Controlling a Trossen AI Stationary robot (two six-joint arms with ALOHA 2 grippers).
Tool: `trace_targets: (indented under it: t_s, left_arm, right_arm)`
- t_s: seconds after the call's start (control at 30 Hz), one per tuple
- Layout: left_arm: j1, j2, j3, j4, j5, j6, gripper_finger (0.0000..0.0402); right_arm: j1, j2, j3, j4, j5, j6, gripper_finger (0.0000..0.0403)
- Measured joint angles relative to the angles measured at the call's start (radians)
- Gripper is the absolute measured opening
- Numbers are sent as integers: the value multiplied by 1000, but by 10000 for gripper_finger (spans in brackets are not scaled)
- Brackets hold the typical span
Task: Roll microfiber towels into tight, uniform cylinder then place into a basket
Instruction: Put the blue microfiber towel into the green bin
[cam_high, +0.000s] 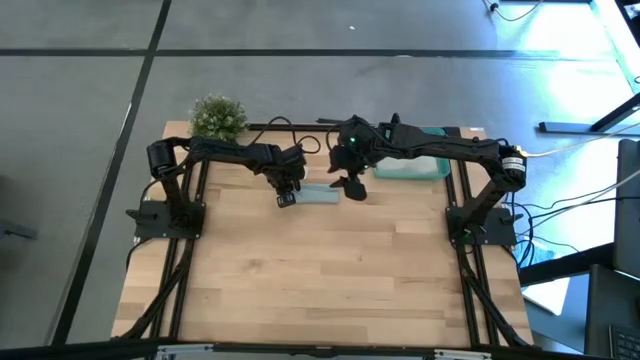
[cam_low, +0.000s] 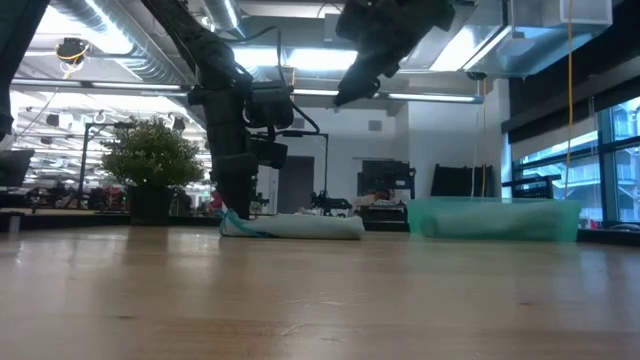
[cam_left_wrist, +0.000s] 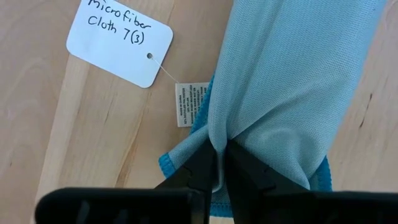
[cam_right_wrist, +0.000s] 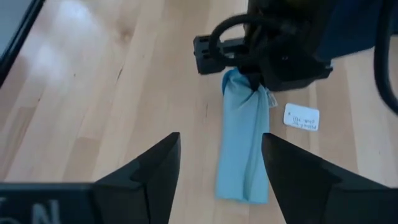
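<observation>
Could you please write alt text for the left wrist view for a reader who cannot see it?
The left gripper pinches one end of a folded light blue towel lying on the wooden table; a handwritten white tag lies beside it.

High view looks straight down; low view level across the tabletop; wrist views close; all share the towel.

Folded towel left of basket

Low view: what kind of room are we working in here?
Likely an open lab or workshop: exposed ceiling ducts, equipment benches behind the wooden table, and large windows. A potted plant sits at the table's far edge.
</observation>
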Motion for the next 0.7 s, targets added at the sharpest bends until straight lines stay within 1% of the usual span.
trace_targets:
  t_s: [0.1,0.2,0.3,0.5,0.53,0.57,0.7]
  left_arm:
    - [0,0,0,0,0,0,33]
    - [0,0,0,0,0,0,33]
    - [0,0,0,2,1,0,33]
    - [0,0,0,3,0,0,33]
    - [0,0,0,3,0,0,33]
    - [0,0,0,4,0,0,33]
    - [0,0,0,4,0,0,33]
  right_arm:
    - [0,3,-10,30,-1,0,229]
    - [1,27,-21,40,15,3,248]
    - [0,59,-22,62,21,24,284]
    - [1,127,-22,87,33,55,378]
    - [1,140,-22,88,32,66,389]
    - [1,153,-22,90,32,77,394]
    - [11,198,-22,123,26,52,390]
